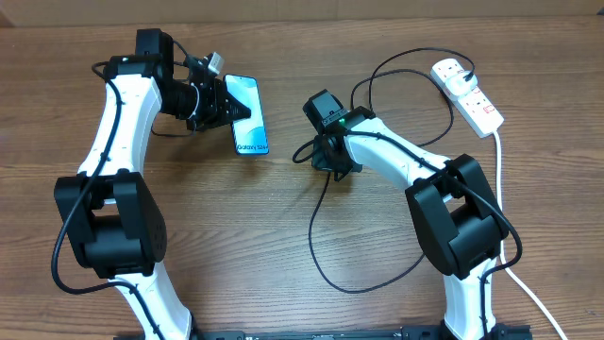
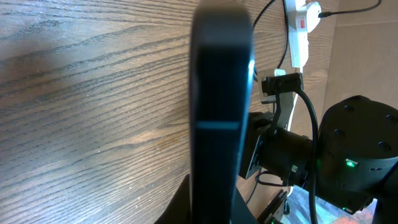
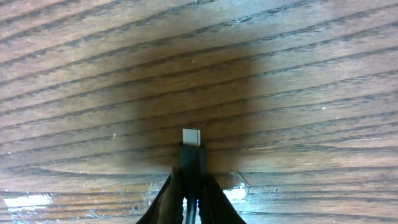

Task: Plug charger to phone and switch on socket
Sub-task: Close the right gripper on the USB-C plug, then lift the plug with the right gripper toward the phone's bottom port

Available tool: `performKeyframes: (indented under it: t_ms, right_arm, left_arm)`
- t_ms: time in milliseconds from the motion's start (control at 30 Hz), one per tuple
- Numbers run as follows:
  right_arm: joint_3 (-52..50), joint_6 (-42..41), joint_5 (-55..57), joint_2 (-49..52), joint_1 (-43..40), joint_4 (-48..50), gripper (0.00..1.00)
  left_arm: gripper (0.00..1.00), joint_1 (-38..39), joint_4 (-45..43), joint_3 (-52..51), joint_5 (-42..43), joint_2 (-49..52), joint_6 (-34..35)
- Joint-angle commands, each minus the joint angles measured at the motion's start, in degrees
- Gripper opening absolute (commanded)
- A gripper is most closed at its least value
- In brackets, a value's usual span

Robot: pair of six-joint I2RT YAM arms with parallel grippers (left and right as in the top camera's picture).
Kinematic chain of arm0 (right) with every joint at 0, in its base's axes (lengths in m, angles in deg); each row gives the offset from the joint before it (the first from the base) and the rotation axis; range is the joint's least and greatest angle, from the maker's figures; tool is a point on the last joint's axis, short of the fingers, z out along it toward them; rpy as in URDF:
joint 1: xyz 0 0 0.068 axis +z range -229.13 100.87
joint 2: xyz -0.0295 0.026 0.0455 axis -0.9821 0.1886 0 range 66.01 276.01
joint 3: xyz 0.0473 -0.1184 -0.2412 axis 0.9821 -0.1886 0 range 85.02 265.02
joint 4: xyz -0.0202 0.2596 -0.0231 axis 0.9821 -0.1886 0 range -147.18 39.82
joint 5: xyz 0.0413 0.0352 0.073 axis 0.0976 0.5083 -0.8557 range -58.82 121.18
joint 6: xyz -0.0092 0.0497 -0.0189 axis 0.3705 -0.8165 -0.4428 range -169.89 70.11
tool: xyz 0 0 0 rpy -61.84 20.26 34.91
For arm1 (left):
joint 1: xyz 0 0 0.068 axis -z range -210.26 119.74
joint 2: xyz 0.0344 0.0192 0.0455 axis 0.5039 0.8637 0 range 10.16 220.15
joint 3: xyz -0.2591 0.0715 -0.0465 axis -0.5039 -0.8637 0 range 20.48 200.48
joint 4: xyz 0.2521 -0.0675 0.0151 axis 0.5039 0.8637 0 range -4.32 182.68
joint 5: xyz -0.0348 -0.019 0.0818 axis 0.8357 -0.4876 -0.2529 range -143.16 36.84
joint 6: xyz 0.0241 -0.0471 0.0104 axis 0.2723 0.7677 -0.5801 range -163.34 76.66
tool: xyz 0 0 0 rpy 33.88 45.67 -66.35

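The phone [image 1: 247, 113] shows its cyan screen at the back left of the table, held tilted in the air. My left gripper [image 1: 215, 102] is shut on its left side. In the left wrist view the phone [image 2: 221, 106] is a dark edge-on bar rising from between the fingers of the left gripper [image 2: 214, 211]. The charger [image 1: 316, 236] is a thin black cable looping across the table to the white socket [image 1: 467, 93] at the back right. My right gripper [image 1: 330, 159] points down at mid table. In the right wrist view the right gripper [image 3: 191, 190] pinches the charger [image 3: 192, 155] just behind its silver tip, close above the wood.
A thick white cord [image 1: 500, 179] runs from the socket down the right side to the front edge. The black cable makes a wide loop to the left of the right arm's base. In the left wrist view the right arm [image 2: 354, 155] and the socket [image 2: 298, 28] lie beyond the phone.
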Motion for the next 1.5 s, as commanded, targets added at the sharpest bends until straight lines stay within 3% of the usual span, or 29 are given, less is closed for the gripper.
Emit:
performKeyframes:
  t_ms: [0,333,500,767,933,1100,1233,1467]
  right_arm:
    - [-0.4,-0.1,-1.9,1.8,-0.2,0.6,0.07]
    - [2.6,-0.1,-6.6,1.0,-1.7,-1.2,0.04]
    - [4.4,0.9,-13.2,-3.6,-4.0,-4.1,0.04]
    - [4.4,13.7,-37.0,-18.1,-9.0,-7.3,0.04]
    - [4.4,23.4,-51.8,-25.1,-10.6,-11.7,0.04]
    - [4.4,29.9,-57.6,-27.6,-10.3,-18.1,0.04]
    - [4.2,36.3,-61.8,-27.5,-9.2,-20.5,0.04]
    - [4.2,33.5,-61.8,-27.5,-8.3,-16.8,0.04]
  left_arm:
    - [0.04,0.1,0.0,0.2,2.6,0.2,0.2]
    - [0.04,0.1,0.0,0.2,5.5,0.2,0.1]
    - [0.04,0.1,-1.1,0.2,21.1,0.2,-3.1]
    - [0.04,0.0,-4.2,0.2,44.2,0.2,-3.7]
    - [0.04,0.0,-4.5,0.2,44.1,0.2,1.7]
    - [0.04,0.2,-3.8,0.2,44.1,0.2,6.7]
    - [0.04,1.0,-3.7,0.2,44.1,0.2,6.8]
    - [0.04,2.1,-3.9,0.2,44.1,0.2,6.9]
